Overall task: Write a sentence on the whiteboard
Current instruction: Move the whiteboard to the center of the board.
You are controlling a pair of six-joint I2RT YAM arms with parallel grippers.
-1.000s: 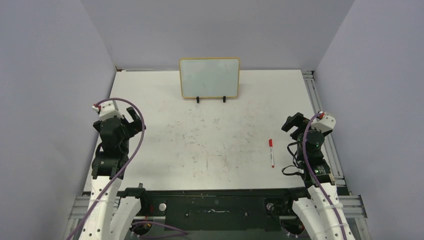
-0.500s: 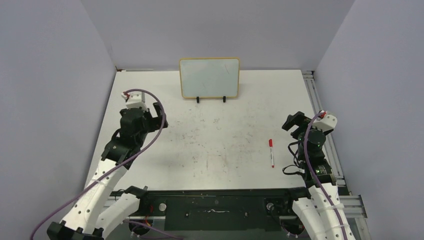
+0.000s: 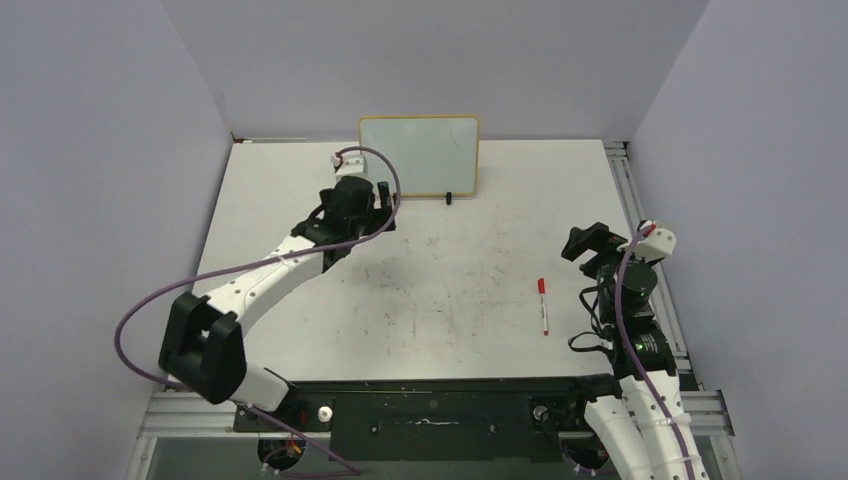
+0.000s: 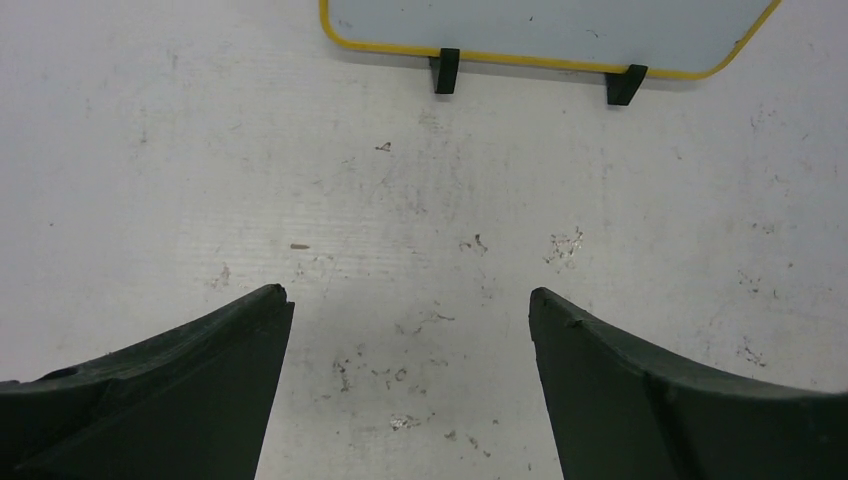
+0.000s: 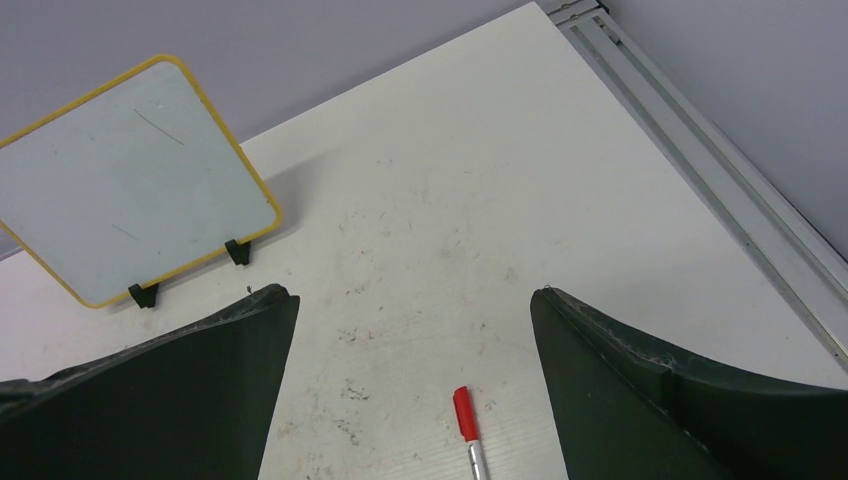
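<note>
Hovering wide open and empty, the left gripper [image 4: 410,300] faces the whiteboard [image 4: 540,30], upright near the table's [image 3: 480,270] far edge. The right gripper [image 5: 412,295], likewise open and empty, hangs near a marker [image 3: 543,305].

The whiteboard [image 3: 428,150] stands upright on two small black feet [image 4: 446,70] at the far middle of the table [image 3: 500,260], facing the near edge. It has a thin tan-yellow frame and rounded corners. A few faint thin strokes mark its glossy white face.
</note>
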